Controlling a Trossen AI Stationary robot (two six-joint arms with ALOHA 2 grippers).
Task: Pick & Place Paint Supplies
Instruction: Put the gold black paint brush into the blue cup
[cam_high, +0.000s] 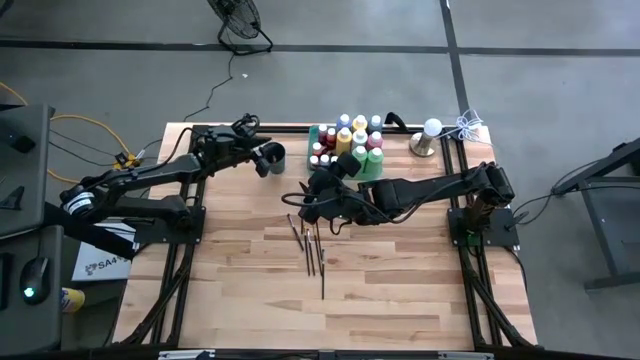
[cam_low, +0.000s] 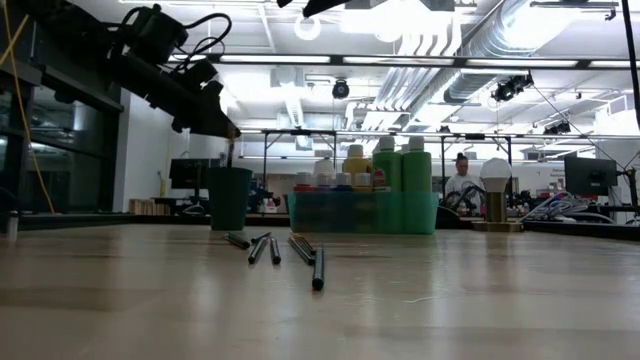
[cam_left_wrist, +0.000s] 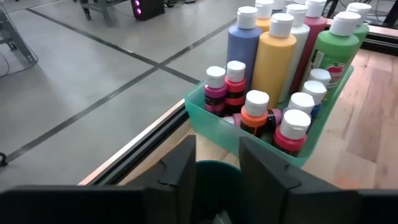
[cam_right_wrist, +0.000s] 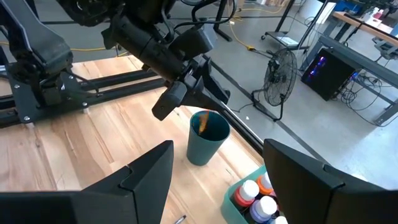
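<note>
Left tool (cam_right_wrist: 186, 93) hangs just above the dark cup (cam_right_wrist: 208, 138), jaws narrowly parted, gripping nothing. Right tool (cam_high: 305, 203) waits beside the cup, jaws wide, empty. Paintbrushes (cam_high: 311, 248) lie on the desk (cam_high: 380, 290) near the cup; paint bottles (cam_left_wrist: 273, 62) stand in the green tray (cam_left_wrist: 249, 144) beside it.

The table (cam_high: 400, 300) is pale wood in jointed strips, smooth with a soft sheen. The tray (cam_left_wrist: 323, 124) looks like translucent green plastic, glossy at its rim. The paint bottles (cam_left_wrist: 273, 59) are smooth plastic with matt pale caps. The cup (cam_right_wrist: 208, 138) is dark teal, matt, plastic-looking. The paintbrushes (cam_low: 300, 250) have dark, slightly shiny handles. The arms' frame (cam_high: 190, 225) is matt black metal.
</note>
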